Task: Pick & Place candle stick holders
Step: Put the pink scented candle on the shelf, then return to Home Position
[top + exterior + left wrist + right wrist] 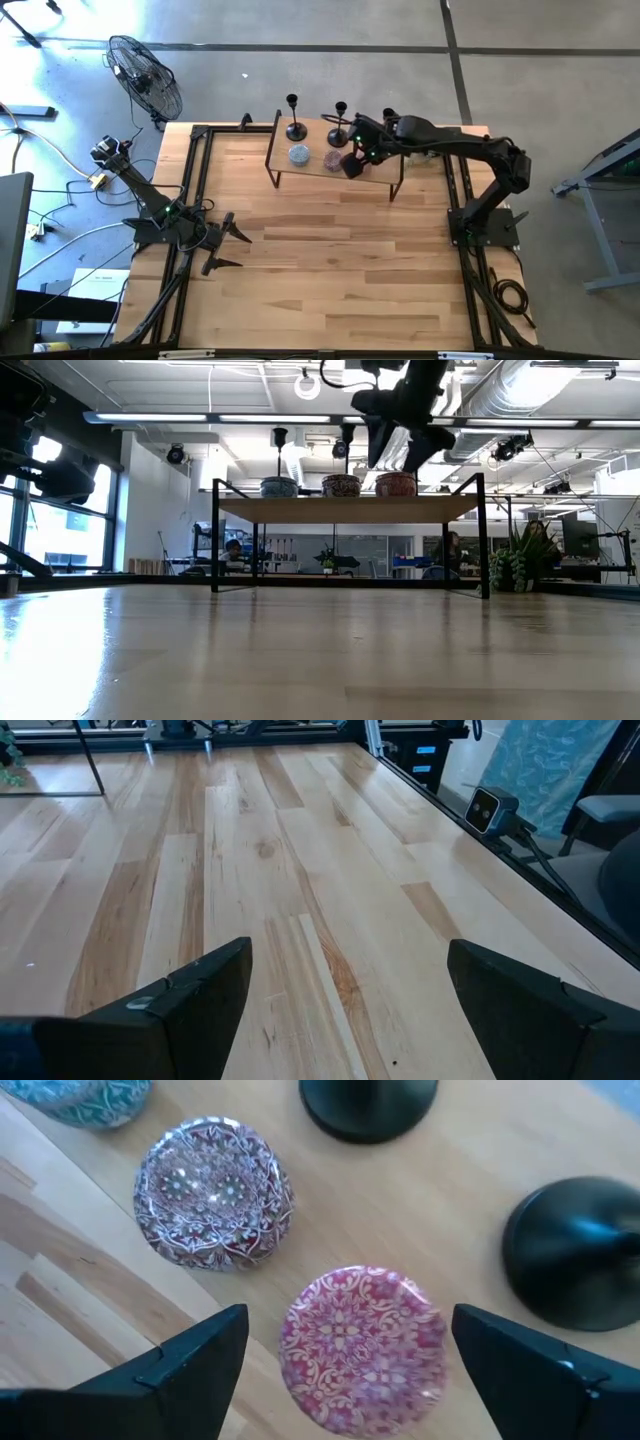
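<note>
While my left gripper [232, 248] waits low over the bare wooden table [330, 270] near its left edge, jaws spread wide with nothing between them, my right gripper [352, 152] hangs over the small raised shelf [385, 172] at the far side. Its fingers [180, 1370] stand wide apart and hold nothing.

From the wrist, directly beneath the gap between those fingers, lies a red patterned dome [362, 1345], a round paperweight-like piece. Just beside it sits a darker, purplish patterned dome [213, 1192], and a blue one [85, 1098] shows at the frame's edge. All three rest on the shelf's wooden top, in a row along its near edge.

Two black round bases of candlestick holders show near the red dome in the wrist view: one [368, 1105] beyond the domes, one [578, 1250] off to the side, close to my finger. From above, one candlestick holder [295, 122] stands upright at the shelf's left end, and a second [339, 128] stands upright beside my gripper. The third is mostly hidden under my arm, so I cannot tell from above how it stands.
</note>
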You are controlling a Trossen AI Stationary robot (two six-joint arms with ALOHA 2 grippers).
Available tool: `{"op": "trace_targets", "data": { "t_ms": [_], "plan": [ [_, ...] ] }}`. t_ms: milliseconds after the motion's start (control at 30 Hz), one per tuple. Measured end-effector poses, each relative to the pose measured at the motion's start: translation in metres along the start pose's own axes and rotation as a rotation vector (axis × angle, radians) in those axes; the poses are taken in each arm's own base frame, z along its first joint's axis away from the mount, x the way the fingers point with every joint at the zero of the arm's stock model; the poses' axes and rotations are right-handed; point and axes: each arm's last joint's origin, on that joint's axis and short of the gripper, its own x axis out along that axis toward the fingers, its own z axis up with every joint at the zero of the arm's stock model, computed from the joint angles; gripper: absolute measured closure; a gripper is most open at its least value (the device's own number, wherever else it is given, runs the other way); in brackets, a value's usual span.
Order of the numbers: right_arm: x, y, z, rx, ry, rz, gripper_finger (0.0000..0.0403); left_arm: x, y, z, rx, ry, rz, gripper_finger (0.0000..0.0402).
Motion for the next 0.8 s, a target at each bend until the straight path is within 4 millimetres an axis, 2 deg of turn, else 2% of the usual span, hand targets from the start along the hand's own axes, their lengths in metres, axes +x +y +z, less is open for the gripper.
{"op": "trace_targets", "data": {
  "t_ms": [200, 467, 600, 800],
  "plan": [
    [-0.026, 0.0, 0.006, -0.017, 0.019, -0.009, 0.0057, 0.0, 0.0, 0.0, 0.0, 0.0, 0.0, 0.0071],
    [-0.077, 0.003, 0.006, -0.062, 0.025, -0.044, 0.0056, 0.0, 0.0, 0.0, 0.0, 0.0, 0.0, 0.0071],
    [-0.109, 0.006, 0.004, -0.075, 0.019, 0.014, 0.0056, 0.0, 0.0, 0.0, 0.0, 0.0, -0.001, 0.0071],
    [-0.157, 0.019, -0.012, -0.138, -0.033, 0.101, 0.0057, 0.0, 0.0, 0.0, 0.0, -0.001, 0.0, 0.0071]
  ]
}}
